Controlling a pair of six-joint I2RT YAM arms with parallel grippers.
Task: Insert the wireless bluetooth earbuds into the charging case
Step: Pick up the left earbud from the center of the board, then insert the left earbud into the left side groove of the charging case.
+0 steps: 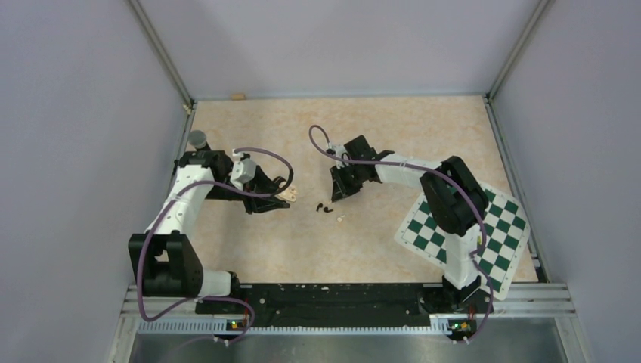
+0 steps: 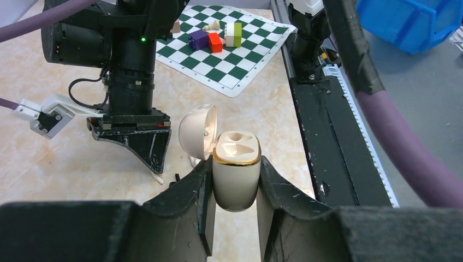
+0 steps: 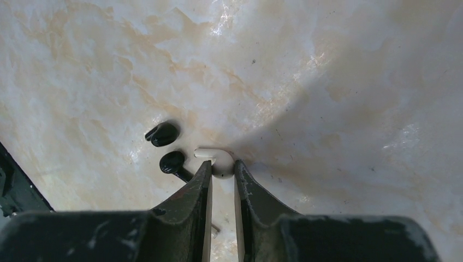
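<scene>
The charging case (image 2: pixel 236 180) is cream-white with a gold rim, not black. Its lid (image 2: pixel 197 131) is hinged open and both sockets are empty. My left gripper (image 2: pixel 235 164) is shut on it and holds it upright; both show in the top view (image 1: pixel 286 193). My right gripper (image 3: pixel 223 164) is tip-down on the table, closed on a small white earbud (image 3: pixel 212 154) with both fingertips touching it. Two tiny black comma-shaped buds (image 3: pixel 162 134) (image 3: pixel 173 161) lie just left of those fingertips, also visible from above (image 1: pixel 323 206). A second small white piece (image 1: pixel 341 218) lies nearby.
A green-and-white chessboard mat (image 1: pixel 461 227) lies at the right under the right arm, with coloured blocks (image 2: pixel 215 41) on it. A grey cylinder (image 1: pixel 198 138) stands at the left wall. Metal rails (image 1: pixel 340 299) run along the near edge.
</scene>
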